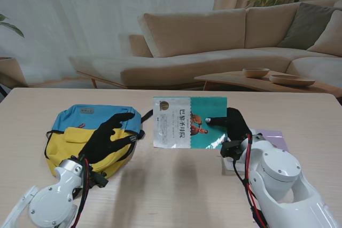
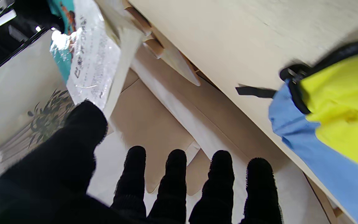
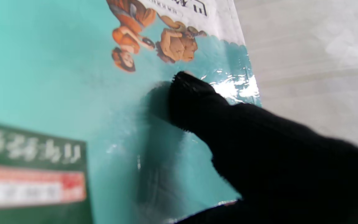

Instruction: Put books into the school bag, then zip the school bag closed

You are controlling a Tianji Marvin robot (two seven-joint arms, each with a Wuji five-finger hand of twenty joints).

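Teal and white glossy paperback book point(image 1: 189, 123) with cartoon figures on its cover held up off the light wood table point(image 1: 176, 196), cover facing me, roughly at table centre, just right of the bag. Pinched at its right edge by the black-gloved right hand point(image 1: 233, 126); in the right wrist view one gloved finger point(image 3: 194, 96) pressed flat on the shiny teal cover point(image 3: 57, 77), near the printed figures. Other fingers hidden behind the book.

Blue and yellow fabric school bag point(image 1: 80, 134) lying flat on the table's left side, blue part farther from me, yellow pocket nearer, a black strap trailing from its right corner towards the book. Whether its zip is open: cannot tell.

Black-gloved left hand point(image 1: 109, 137) hovering over the bag's right half, fingers spread and holding nothing; in the left wrist view four fingertips point(image 2: 176, 161) apart, thumb off to one side, the book's edge point(image 2: 85, 62) beyond the thumb.

Pale lilac flat thing point(image 1: 270, 136), partly hidden behind the right arm, on the table. Beige sofa point(image 1: 214, 41) beyond the table.
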